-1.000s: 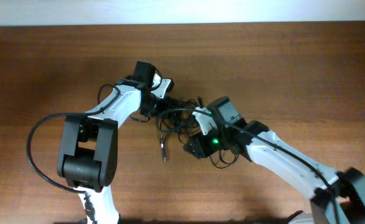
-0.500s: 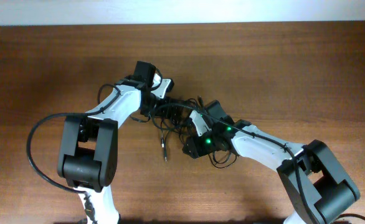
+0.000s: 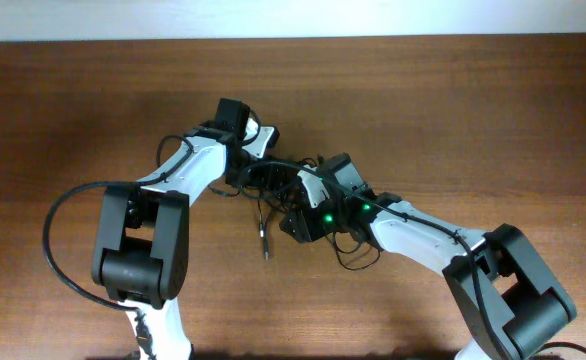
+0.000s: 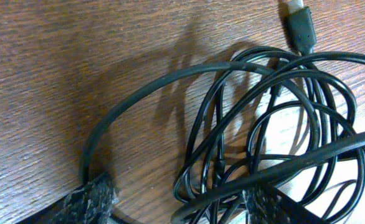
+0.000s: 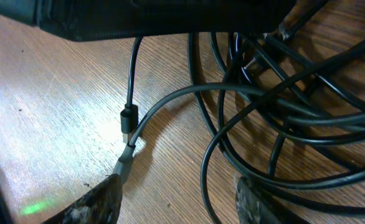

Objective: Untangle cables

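**Overhead view: two arms close on one knot**

On the table (image 3: 493, 110), we find the cables (image 3: 273, 182) bunched at its middle, between both arms, probably so each can draw out one side. The left gripper (image 4: 179, 202) stands apart, with loops lying loose between its fingers. The right gripper (image 5: 176, 199) gapes too, straddling strands near a plug (image 5: 127, 121) and clamping nothing.

Glossy black plastic cables (image 5: 251, 90) — matt, wood-grain table (image 5: 58, 93)

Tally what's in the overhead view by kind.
arms: 2, left arm and right arm
cable tangle: 1, separate cables can't be counted
plug end lying clear of the tangle: 1
table: 1
total: 5
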You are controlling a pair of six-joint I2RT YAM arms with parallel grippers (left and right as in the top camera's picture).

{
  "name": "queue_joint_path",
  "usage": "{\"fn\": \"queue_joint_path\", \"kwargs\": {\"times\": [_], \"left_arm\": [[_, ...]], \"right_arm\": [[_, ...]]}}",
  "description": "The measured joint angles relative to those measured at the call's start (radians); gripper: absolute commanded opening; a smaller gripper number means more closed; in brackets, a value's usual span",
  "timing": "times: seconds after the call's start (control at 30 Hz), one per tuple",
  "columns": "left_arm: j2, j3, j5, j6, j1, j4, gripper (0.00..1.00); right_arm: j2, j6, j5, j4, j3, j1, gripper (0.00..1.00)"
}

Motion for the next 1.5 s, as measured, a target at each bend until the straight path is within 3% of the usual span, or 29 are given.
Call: {"fn": "queue_joint_path", "kwargs": {"times": [0.2, 0.5, 0.53, 0.7, 0.83, 0.9, 0.97, 1.2, 1.5], "left_arm": [[0.000, 0.000, 0.000, 0.000, 0.000, 0.000, 0.70], [0.000, 0.000, 0.000, 0.000, 0.000, 0.000, 0.70], [0.000, 0.000, 0.000, 0.000, 0.000, 0.000, 0.70], [0.000, 0.000, 0.000, 0.000, 0.000, 0.000, 0.70], [0.000, 0.000, 0.000, 0.000, 0.000, 0.000, 0.70], [0.000, 0.000, 0.000, 0.000, 0.000, 0.000, 0.70], [0.000, 0.000, 0.000, 0.000, 0.000, 0.000, 0.70], [0.000, 0.000, -0.004, 0.000, 0.000, 0.000, 0.67], [0.000, 0.000, -0.007, 0.000, 0.000, 0.000, 0.68]], "right_arm": [[0.017, 0.007, 0.000, -0.020, 0.000, 0.000, 0.57], [0.069, 0.109, -0.110, -0.108, 0.012, 0.000, 0.21], [0.069, 0.109, -0.113, -0.110, 0.012, 0.000, 0.04], [0.066, 0.063, -0.209, -0.117, 0.012, -0.013, 0.04], [-0.143, 0.025, -0.326, -0.113, 0.010, -0.060, 0.06], [-0.281, 0.018, -0.340, -0.109, 0.013, -0.073, 0.22], [-0.320, 0.013, -0.339, -0.111, 0.014, -0.072, 0.32], [-0.216, 0.003, -0.225, -0.173, 0.014, -0.072, 0.45], [-0.032, 0.005, -0.176, -0.050, 0.014, -0.072, 0.47]]}}
